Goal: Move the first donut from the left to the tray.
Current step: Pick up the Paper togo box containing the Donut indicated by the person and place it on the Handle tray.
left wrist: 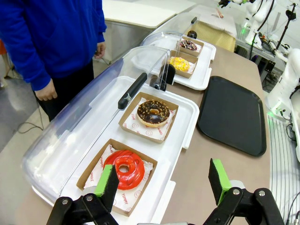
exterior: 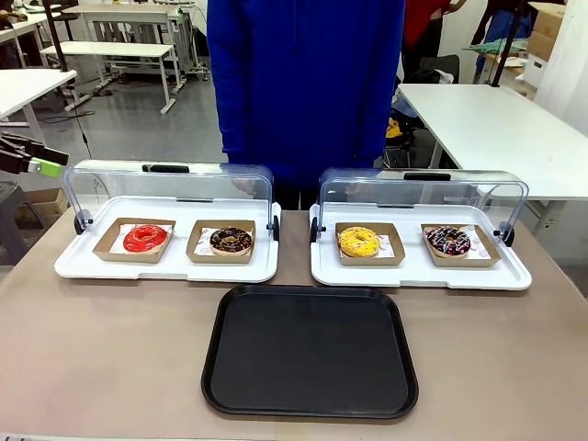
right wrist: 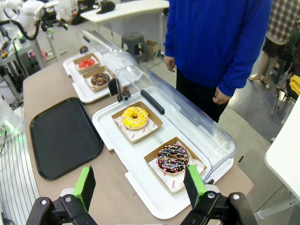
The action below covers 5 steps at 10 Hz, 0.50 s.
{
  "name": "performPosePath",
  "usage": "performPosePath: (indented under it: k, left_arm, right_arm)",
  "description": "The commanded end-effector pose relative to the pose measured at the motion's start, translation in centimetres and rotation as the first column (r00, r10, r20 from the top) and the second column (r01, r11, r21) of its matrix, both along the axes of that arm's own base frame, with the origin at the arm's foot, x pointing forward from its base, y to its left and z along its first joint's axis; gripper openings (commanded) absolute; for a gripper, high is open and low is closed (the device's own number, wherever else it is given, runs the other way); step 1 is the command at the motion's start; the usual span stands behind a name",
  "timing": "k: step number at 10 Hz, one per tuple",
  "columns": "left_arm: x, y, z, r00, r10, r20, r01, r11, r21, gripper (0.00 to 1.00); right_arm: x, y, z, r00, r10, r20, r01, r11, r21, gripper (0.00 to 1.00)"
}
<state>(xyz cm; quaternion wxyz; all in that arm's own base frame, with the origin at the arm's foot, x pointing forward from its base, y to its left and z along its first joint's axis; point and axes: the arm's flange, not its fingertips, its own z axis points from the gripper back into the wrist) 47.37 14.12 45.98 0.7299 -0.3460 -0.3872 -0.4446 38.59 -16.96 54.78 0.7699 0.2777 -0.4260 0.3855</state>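
Note:
The first donut from the left (exterior: 145, 238) is a glossy red ring in a shallow brown box on the left white tray. In the left wrist view the red donut (left wrist: 124, 168) lies just ahead of my left gripper (left wrist: 163, 185), which is open and holds nothing. From the front, my left gripper (exterior: 44, 162) hangs at the far left edge, above and left of that tray. The black tray (exterior: 310, 350) lies bare at the table's near middle. My right gripper (right wrist: 139, 187) is open, high up off to the right of the right white tray.
Both white trays (exterior: 165, 268) (exterior: 418, 276) have their clear lids swung up at the back. A chocolate donut (exterior: 231, 241), a yellow donut (exterior: 358, 242) and a sprinkled donut (exterior: 448, 241) sit in boxes. A person in blue (exterior: 303, 83) stands at the far side.

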Motion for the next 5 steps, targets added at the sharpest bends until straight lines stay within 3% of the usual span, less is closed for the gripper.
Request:
performPosePath:
  k: [1, 5]
  left_arm:
    - [0.01, -0.01, 0.01, 1.0, 0.0, 0.0, 0.0, 1.0, 0.0, 1.0]
    - [0.01, -0.01, 0.01, 1.0, 0.0, 0.0, 0.0, 1.0, 0.0, 1.0]
  right_arm:
    - [0.47, -0.01, 0.18, 0.999, 0.011, 0.036, -0.012, 1.0, 0.015, 1.0]
    - [0.47, -0.01, 0.18, 0.999, 0.011, 0.036, -0.012, 1.0, 0.015, 1.0]
